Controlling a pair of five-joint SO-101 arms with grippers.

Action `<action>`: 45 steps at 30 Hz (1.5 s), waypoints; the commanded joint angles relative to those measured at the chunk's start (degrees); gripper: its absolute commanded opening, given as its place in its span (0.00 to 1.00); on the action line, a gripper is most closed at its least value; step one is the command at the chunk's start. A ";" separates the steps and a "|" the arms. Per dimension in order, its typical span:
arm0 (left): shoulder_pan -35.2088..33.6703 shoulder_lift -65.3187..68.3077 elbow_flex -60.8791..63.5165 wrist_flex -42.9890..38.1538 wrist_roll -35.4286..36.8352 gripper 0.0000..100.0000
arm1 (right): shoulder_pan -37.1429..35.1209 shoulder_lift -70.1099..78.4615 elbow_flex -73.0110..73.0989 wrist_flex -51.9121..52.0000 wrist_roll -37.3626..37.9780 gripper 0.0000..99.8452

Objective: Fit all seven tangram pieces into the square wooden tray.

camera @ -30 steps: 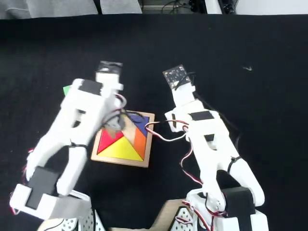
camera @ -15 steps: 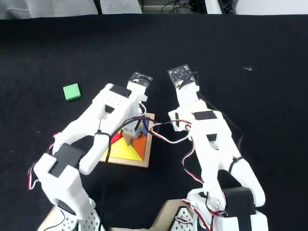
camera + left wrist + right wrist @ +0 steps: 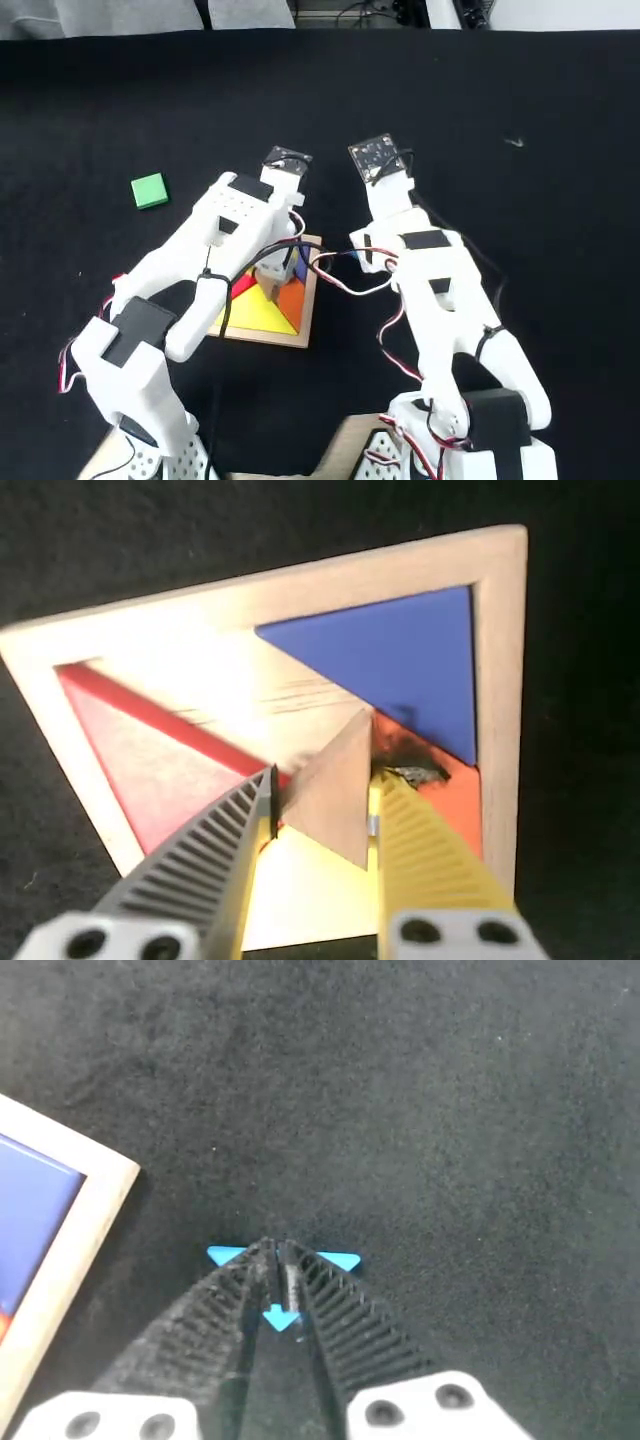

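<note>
Black table (image 3: 540, 230): one tray (image 3: 262, 335), green square (image 3: 149, 190).

Black table (image 3: 500, 100); tray (image 3: 270, 338), green square (image 3: 149, 190) beside it.

High view: left arm (image 3: 225, 235) covers much of the tray (image 3: 265, 336). Left wrist view: tan piece (image 3: 335, 790) masks part of the orange piece (image 3: 455, 795). Right wrist view: right end effector (image 3: 275, 1250) hides most of the light-blue piece (image 3: 343, 1260).

Bare wooden tray (image 3: 497, 680), fuzzy black cloth (image 3: 420, 1090), perhaps matt-painted dark blue piece (image 3: 400, 660)
</note>
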 commanded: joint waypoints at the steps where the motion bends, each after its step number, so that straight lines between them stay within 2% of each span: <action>1: -0.48 -1.49 -3.03 -0.70 0.53 0.12 | 0.35 -0.57 -1.71 -0.70 0.35 0.01; 8: -0.57 -1.76 -3.12 -0.62 0.53 0.12 | 0.35 -0.57 -1.71 -0.70 0.35 0.01; 14: -0.57 -1.76 -2.86 -0.62 0.62 0.27 | 0.35 -0.57 -1.71 -0.62 0.35 0.01; 20: -1.10 -1.76 -4.35 -0.18 0.09 0.26 | 0.35 -0.57 -1.71 -0.62 0.35 0.01; 24: -5.14 -1.76 -10.51 3.78 0.09 0.26 | 0.35 -0.57 -1.71 -0.53 0.35 0.01; 29: -9.98 -1.14 -14.37 4.04 0.00 0.26 | 0.35 -0.57 -1.71 -0.53 0.35 0.01; 35: -7.60 0.97 -9.80 0.44 -0.09 0.26 | 0.35 -0.57 -1.71 -0.53 0.35 0.01; 45: -1.98 4.48 -7.69 3.87 0.44 0.26 | 0.35 -0.40 -1.71 -0.70 0.35 0.01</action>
